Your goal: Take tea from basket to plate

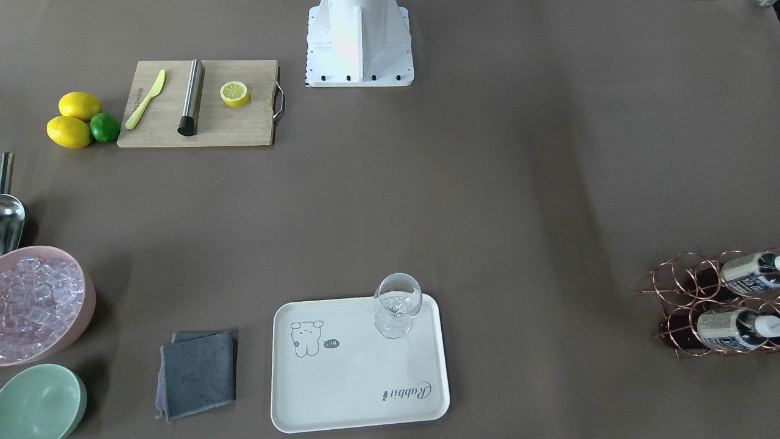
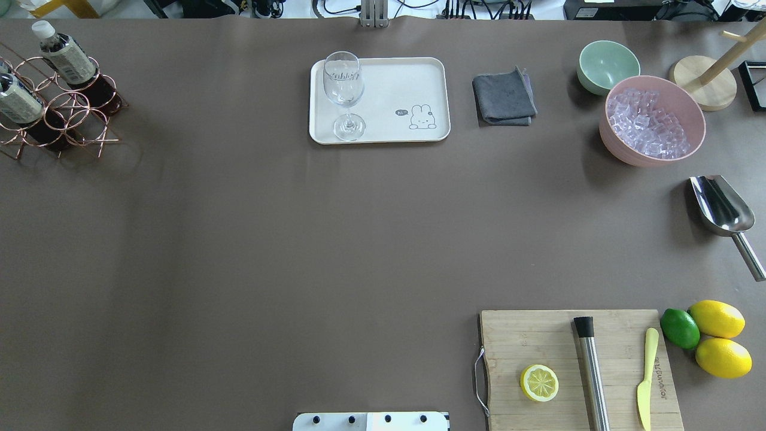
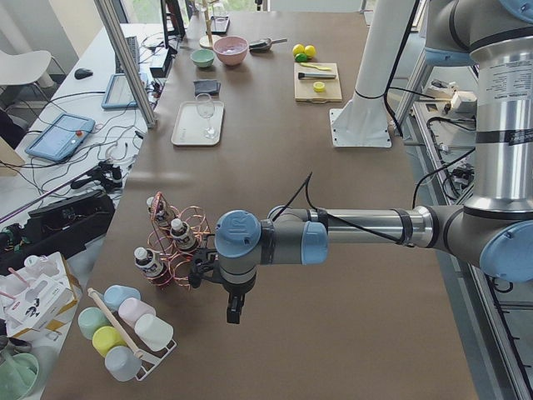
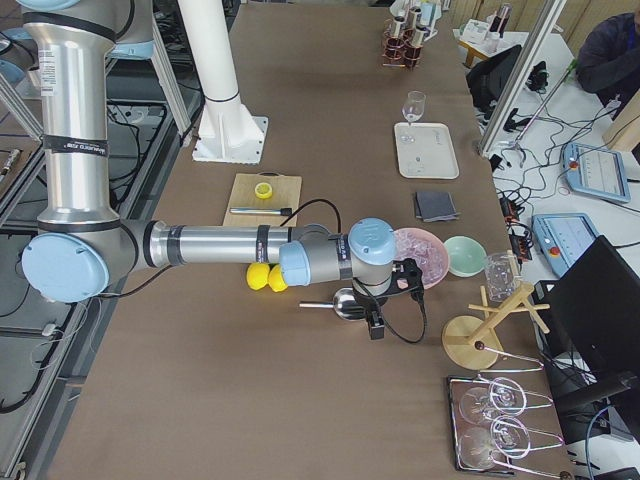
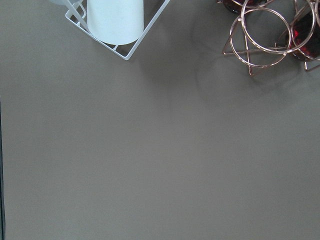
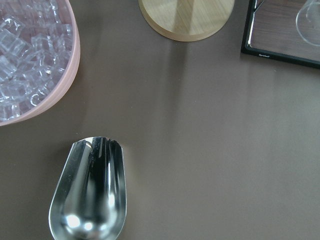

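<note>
While no bottle has yet been lifted, the task looks to be at its opening step: the reach for the tea. The left claw [image 3: 234, 310] hangs pointing down over bare table. Only a side camera shows it, so it cannot be told whether it is released or clenched. Just beside that claw, on the side away from the robot's base, stands the basket [image 2: 67, 110], a copper wire carrier. Three bottles of tea [image 2: 66, 57] stand in its ring cells, white caps up. The claw's own camera looks down on plain brown table, with the basket's rings only in the top right corner of its view. By that, the claw is not yet above any bottle.

The plate [image 2: 395, 78] lies well apart from the left claw, far along the table toward the other arm's side. A wine glass [image 2: 344, 90] stands on the end of it nearer the basket, and the rest of it is bare.

The right claw [image 4: 375, 325] hangs above a metal scoop [image 6: 90, 195], near a pink bowl of ice [image 2: 628, 158] and well apart from basket and plate. Its state cannot be told either.

The next move likely calls for shifting the left claw sideways over one bottle and lowering it, fingers spread, around the cap or neck without snagging the wire. It would then close, lift straight up and carry the bottle to the plate's bare part.
</note>
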